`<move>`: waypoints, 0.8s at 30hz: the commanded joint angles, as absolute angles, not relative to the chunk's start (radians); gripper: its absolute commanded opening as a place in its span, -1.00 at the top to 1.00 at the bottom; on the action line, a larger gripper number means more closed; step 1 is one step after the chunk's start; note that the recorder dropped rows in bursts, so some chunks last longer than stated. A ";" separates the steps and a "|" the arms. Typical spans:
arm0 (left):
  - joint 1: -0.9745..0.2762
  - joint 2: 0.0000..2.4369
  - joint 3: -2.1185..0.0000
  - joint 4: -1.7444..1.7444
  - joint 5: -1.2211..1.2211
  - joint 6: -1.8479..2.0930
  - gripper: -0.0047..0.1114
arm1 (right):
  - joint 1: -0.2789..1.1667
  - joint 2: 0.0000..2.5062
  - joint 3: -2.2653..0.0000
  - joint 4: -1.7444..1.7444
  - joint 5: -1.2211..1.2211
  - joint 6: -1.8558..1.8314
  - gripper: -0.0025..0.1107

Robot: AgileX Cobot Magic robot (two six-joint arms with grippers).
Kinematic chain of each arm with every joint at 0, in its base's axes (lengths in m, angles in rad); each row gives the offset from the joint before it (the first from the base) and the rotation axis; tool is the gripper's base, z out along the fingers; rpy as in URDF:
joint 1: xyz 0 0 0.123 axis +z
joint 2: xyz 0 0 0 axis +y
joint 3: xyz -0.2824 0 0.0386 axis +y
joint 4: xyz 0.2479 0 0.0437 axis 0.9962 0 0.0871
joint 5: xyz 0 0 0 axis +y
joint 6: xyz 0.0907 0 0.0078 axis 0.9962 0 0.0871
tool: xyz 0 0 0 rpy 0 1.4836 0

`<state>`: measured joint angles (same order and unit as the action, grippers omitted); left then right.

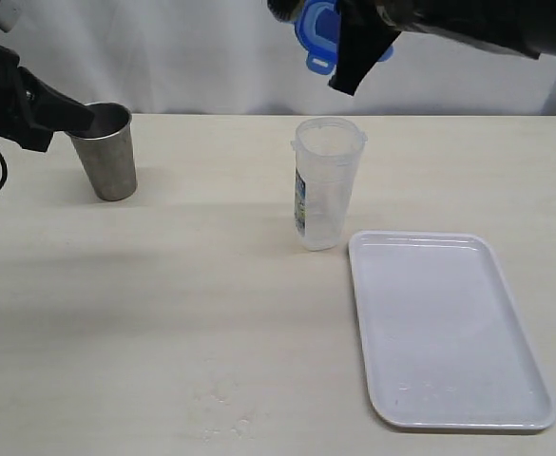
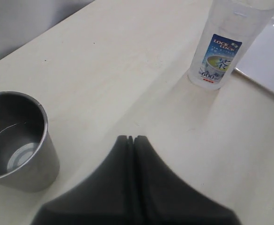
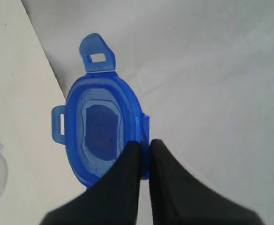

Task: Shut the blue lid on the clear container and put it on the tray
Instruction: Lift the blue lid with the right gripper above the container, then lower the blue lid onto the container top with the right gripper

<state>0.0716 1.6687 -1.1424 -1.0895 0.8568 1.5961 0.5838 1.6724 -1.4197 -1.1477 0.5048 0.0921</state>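
Pinching the blue lid (image 3: 97, 136) by its edge, the right gripper (image 3: 144, 145) is held at twelve o'clock above the clear container (image 1: 323, 185), ready for capping; the left gripper (image 2: 131, 139) is shut, empty.

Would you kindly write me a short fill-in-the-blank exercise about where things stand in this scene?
1. The right gripper is shut on the ____, held up in the air.
2. The clear container stands upright on the table with its mouth ____.
3. The tray holds ____.
4. The left gripper, shut, is near the ____ cup.

Missing words: blue lid; open; nothing; steel
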 commanded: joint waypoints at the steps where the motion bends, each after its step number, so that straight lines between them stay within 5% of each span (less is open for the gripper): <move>1: 0.074 1.667 -1.141 -1.092 0.853 1.600 0.92 | 0.561 1.664 -1.415 -1.158 0.473 -0.042 0.88; 24: 0.074 1.667 -1.141 -1.092 0.851 1.621 0.92 | 0.561 1.668 -1.296 -1.118 0.351 -0.171 0.88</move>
